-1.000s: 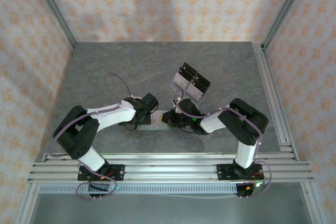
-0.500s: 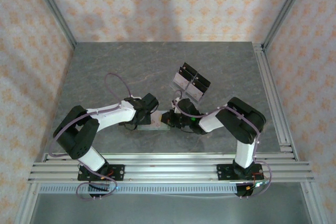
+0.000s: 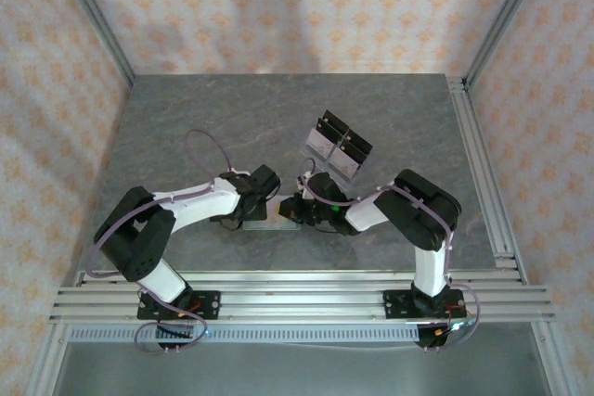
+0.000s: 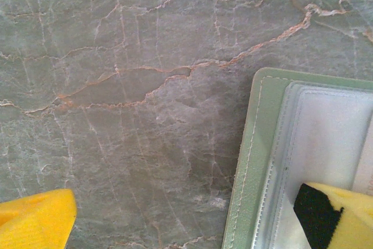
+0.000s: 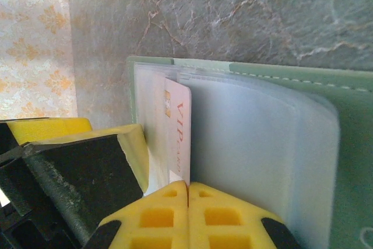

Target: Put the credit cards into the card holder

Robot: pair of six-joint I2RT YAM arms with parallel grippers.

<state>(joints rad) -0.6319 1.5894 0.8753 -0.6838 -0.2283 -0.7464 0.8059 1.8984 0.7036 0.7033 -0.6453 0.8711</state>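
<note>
At the middle of the marble table [image 3: 204, 127], the right gripper [image 5: 187, 193] is closed, and its yellow tips pinch a credit card [image 5: 178, 132]. This card stands on edge among the clear sleeves of the open green card holder [image 4: 250, 161]. The left gripper [image 4: 186, 218] is spread wide: one finger presses on a sleeve just beside the card, the other is off the holder, over bare table. Farther back stands a clear rack [image 3: 339, 147] with black pieces, apart from the holder.

We log: card holder [image 4: 253, 161] sage green, pale stitching, clear sleeves. Card [image 5: 178, 132] pinkish-white, orange-red lettering. Table [image 4: 116, 115] grey-green marble, rust & white veins. Walls [image 3: 278, 6] cream w/ orange floral repeat. Left gripper [image 4: 186, 223] yellow, black pad. Right gripper [image 5: 187, 189] yellow & black. Arms [image 3: 195, 201] white/black.
</note>
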